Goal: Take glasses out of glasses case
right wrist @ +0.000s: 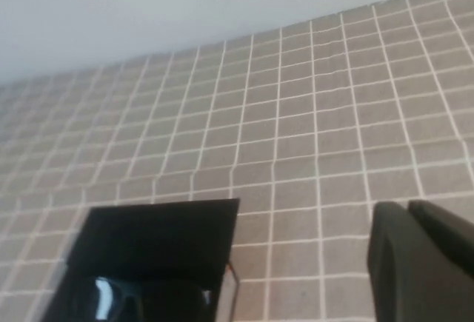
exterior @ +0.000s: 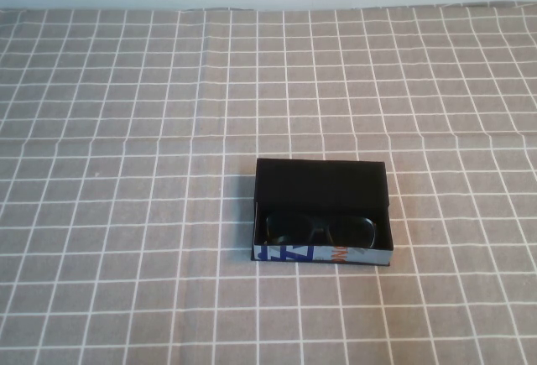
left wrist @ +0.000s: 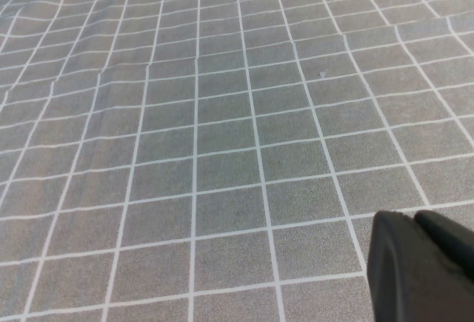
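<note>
Glasses point(exterior: 319, 229) in open glasses case point(exterior: 322, 182); hands only wrist-visible

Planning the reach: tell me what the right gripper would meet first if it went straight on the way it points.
Probably bare tablecloth. The right gripper points past the open glasses case, which sits off to one side of its line. Depth is unclear.

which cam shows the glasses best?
High view: the glasses lie whole inside the open glasses case. Right wrist view catches only part of them at its edge, beside the right gripper. Left wrist view shows only tablecloth and the left gripper.
</note>
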